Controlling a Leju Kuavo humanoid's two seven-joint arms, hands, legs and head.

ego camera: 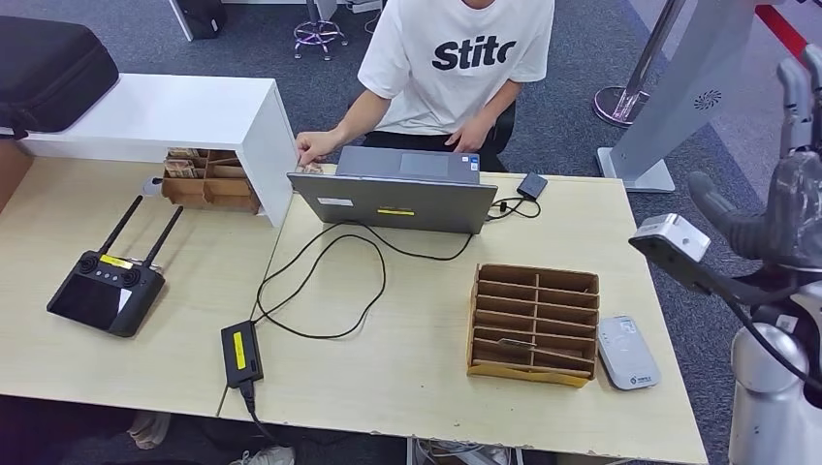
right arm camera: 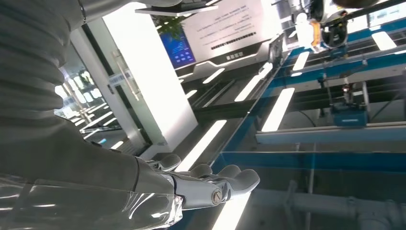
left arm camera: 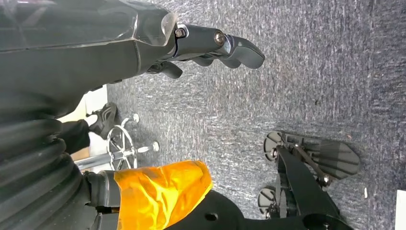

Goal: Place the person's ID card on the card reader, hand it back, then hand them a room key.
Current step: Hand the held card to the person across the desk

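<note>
Silver and raised, the right hand [ego camera: 800, 145] stands at the table's right edge, fingers pointing up, spread and holding nothing; the right wrist view shows the same fingers [right arm camera: 225, 184] stretched out flat against a ceiling of light strips. The left hand [left arm camera: 210, 48] hangs low over grey carpet in its wrist view, fingers loosely extended and apart, nothing in them.

Nearest the right hand on the table [ego camera: 407, 387] lies the card reader [ego camera: 628, 353] — a flat white pad with nothing on it, just beside the right side of a cardboard rack [ego camera: 533, 325] of slots. One slot low in the rack seems to hold a card, though it is too small to be sure. The ID card itself I cannot make out.

Farther in, a grey laptop [ego camera: 397, 189] sits open toward a person [ego camera: 456, 58] in a white T-shirt seated across the table. One of the person's hands [ego camera: 312, 150] rests by the laptop's left corner, the other [ego camera: 475, 136] at its far edge. A black cable loops from the laptop to a power brick [ego camera: 240, 352] near the front edge, and a small black box [ego camera: 531, 185] lies by the laptop's right side.

On the left — a black controller [ego camera: 105, 291] with two antennas, a white shelf [ego camera: 194, 116] over a second cardboard tray [ego camera: 208, 179], and a black case [ego camera: 48, 68] on top.
</note>
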